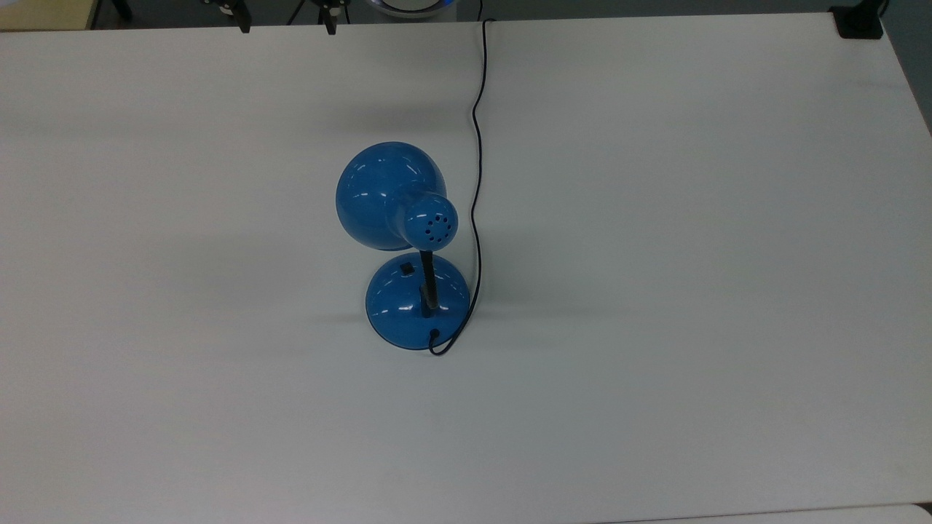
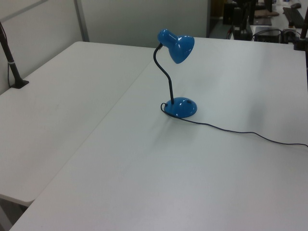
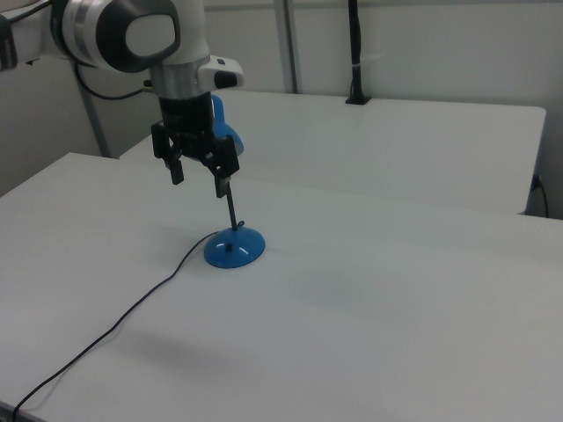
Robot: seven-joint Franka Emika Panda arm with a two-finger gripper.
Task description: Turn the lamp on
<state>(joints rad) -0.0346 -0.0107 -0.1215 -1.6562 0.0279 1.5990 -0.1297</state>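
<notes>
In the top view the lamp (image 1: 408, 247) stands near the middle of my smooth, matte white desk (image 1: 655, 327). Its glossy blue shade (image 1: 382, 195) is a rounded dome that narrows to a small cap pierced by a ring of vent holes, and it overhangs the upper part of the round domed base (image 1: 415, 302) of the same shiny blue. A small black switch (image 1: 405, 269) sits on the base at the top view's upper left of the ribbed black neck (image 1: 429, 280). A thin black cord (image 1: 477, 182) leaves the base's lower edge in a tight loop and snakes up the desk to its far edge. In the left view the neck (image 2: 166, 72) rises from the base (image 2: 181, 107) in a slim curve and bends over to carry the shade (image 2: 177, 45), which tilts down towards the left view's right; the cord (image 2: 240, 132) trails off across the desk to the left view's right edge. In the right view my jaws (image 3: 201, 181) hang above the desk with their two dark fingers spread apart, holding nothing, in front of the shade (image 3: 227, 132), above the base (image 3: 234, 248) and slightly to the right view's left of it.
</notes>
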